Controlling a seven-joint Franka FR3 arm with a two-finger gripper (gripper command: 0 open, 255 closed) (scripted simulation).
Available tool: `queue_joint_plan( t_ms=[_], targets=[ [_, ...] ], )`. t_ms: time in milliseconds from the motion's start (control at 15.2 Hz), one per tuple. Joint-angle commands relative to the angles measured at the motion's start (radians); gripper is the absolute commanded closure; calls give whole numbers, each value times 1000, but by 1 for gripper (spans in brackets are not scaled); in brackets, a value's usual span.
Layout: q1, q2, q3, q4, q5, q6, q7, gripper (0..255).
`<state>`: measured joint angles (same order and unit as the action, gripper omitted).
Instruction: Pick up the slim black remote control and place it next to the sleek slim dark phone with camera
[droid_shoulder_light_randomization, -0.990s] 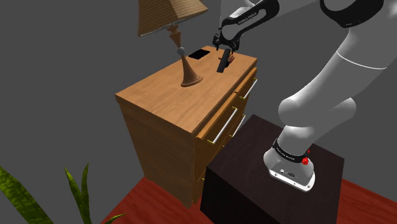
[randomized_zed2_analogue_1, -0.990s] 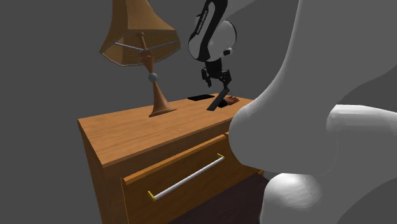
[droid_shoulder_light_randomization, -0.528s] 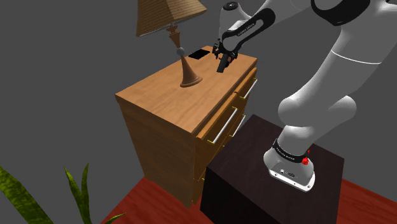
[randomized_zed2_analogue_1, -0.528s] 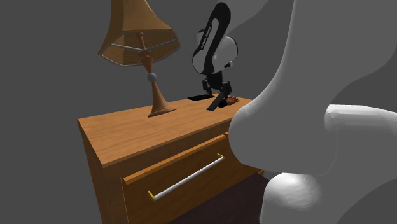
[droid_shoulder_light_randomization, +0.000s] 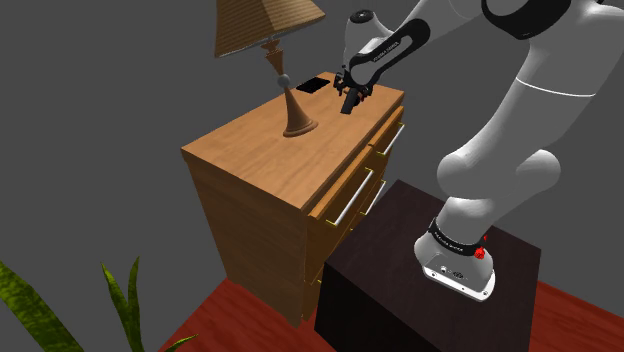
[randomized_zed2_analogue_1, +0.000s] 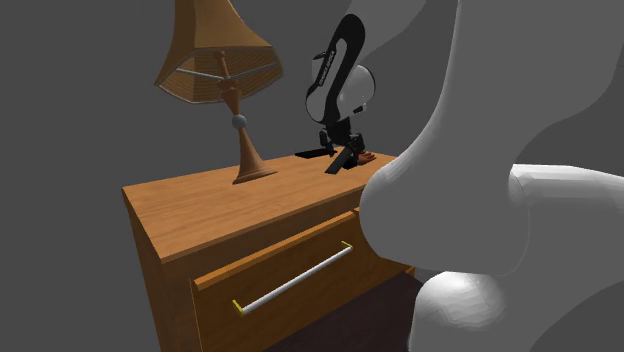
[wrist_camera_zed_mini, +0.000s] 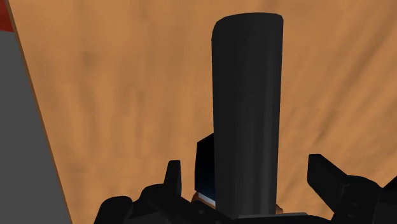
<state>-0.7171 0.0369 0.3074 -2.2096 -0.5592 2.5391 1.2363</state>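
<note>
A slim black remote (droid_shoulder_light_randomization: 348, 104) leans tilted between my fingers (droid_shoulder_light_randomization: 349, 96), on the far end of a wooden dresser top (droid_shoulder_light_randomization: 270, 160). The fingers are open around it. In the second exterior view the remote (randomized_zed2_analogue_1: 339, 163) slants down under the gripper (randomized_zed2_analogue_1: 346, 150), its lower end on the wood. The flat dark phone (droid_shoulder_light_randomization: 314, 85) lies just beyond, toward the shoulder view's left, and shows as a thin slab (randomized_zed2_analogue_1: 313, 154). In the wrist view the remote (wrist_camera_zed_mini: 247, 108) stands long and dark between the fingers of the gripper (wrist_camera_zed_mini: 249, 177), over bare wood.
A lamp with a brown shade (droid_shoulder_light_randomization: 268, 22) and a turned base (droid_shoulder_light_randomization: 297, 118) stands mid-dresser, near the phone. A small reddish-brown object (randomized_zed2_analogue_1: 367, 156) lies behind the gripper. Drawer handles (randomized_zed2_analogue_1: 295, 280) face the dark stand (droid_shoulder_light_randomization: 400, 260). Plant leaves (droid_shoulder_light_randomization: 40, 310) rise at the shoulder view's lower left.
The remote has stayed where it was; the arm has lowered the empty gripper around it. The fingers stay open.
</note>
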Motion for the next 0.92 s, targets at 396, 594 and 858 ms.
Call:
queue_joint_plan(
  t_ms=[396,594,858],
  targets=[
    [0,-1,0,-1,1,0,-1,255],
    [0,-1,0,0,1,0,-1,255],
    [0,-15,2,9,24,-20,-23,255]
  ],
)
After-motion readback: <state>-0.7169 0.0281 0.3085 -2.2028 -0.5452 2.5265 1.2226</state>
